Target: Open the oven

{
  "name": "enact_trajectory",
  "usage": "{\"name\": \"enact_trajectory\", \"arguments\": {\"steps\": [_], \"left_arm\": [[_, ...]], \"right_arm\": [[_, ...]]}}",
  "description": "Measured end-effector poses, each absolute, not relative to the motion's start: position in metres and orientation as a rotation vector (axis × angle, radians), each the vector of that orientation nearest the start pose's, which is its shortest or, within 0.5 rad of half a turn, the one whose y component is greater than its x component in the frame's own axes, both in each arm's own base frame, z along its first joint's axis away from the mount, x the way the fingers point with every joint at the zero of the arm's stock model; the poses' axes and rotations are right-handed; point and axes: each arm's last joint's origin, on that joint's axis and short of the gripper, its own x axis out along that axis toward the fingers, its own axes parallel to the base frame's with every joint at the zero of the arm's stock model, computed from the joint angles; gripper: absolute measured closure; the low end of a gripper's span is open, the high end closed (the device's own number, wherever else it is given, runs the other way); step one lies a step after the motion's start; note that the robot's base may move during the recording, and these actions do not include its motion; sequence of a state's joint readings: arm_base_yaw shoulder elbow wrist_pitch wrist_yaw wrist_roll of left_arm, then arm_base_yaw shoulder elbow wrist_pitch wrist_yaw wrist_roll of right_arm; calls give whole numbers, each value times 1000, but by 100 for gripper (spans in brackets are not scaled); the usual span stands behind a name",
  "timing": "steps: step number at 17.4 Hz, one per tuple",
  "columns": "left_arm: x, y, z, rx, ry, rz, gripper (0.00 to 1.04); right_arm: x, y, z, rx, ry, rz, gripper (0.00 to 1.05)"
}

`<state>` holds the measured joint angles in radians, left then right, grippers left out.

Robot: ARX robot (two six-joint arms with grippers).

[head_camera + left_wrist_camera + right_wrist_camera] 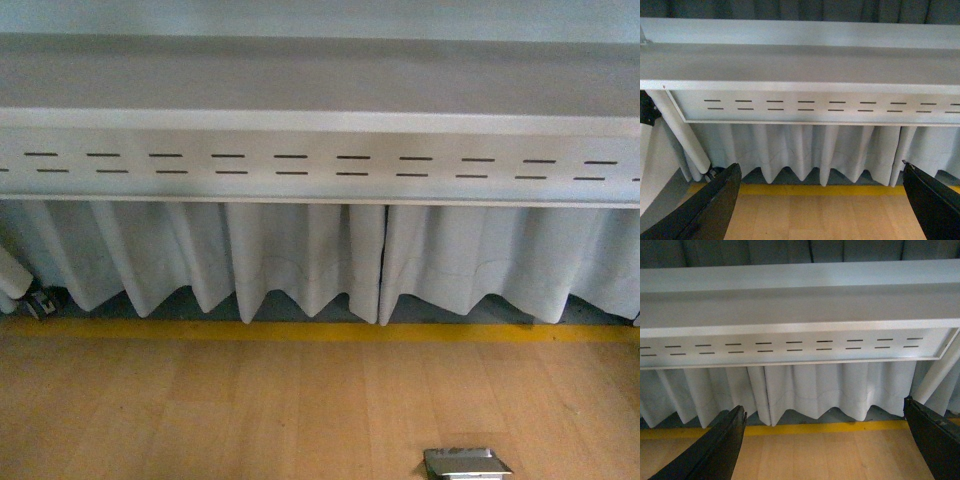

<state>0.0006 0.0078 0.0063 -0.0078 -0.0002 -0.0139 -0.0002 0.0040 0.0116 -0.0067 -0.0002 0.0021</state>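
Observation:
The oven is out of view in all three views. My left gripper [820, 170] is open and empty; its two black fingers [710, 207] stand wide apart over bare wooden floor. My right gripper [824, 407] is also open and empty, with its black fingers [715, 450] wide apart over the same floor. Neither arm shows in the front view.
A long grey table [320, 95] with a slotted front panel [320, 165] and a white pleated skirt [300, 255] spans the view ahead. A yellow line [320, 331] runs along the wooden floor [250, 410]. A small silvery metal object [466, 463] sits at the bottom edge. A white leg [682, 130] stands at the left.

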Motion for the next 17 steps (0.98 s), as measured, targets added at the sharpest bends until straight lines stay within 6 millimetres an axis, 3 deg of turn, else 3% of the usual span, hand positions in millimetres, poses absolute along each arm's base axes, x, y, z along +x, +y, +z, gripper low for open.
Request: {"name": "enact_trajectory", "arguments": {"steps": [17], "left_arm": [[98,0,165,-10,5,1,7]], "right_arm": [[97,0,167,0,-4,0,6]]}}
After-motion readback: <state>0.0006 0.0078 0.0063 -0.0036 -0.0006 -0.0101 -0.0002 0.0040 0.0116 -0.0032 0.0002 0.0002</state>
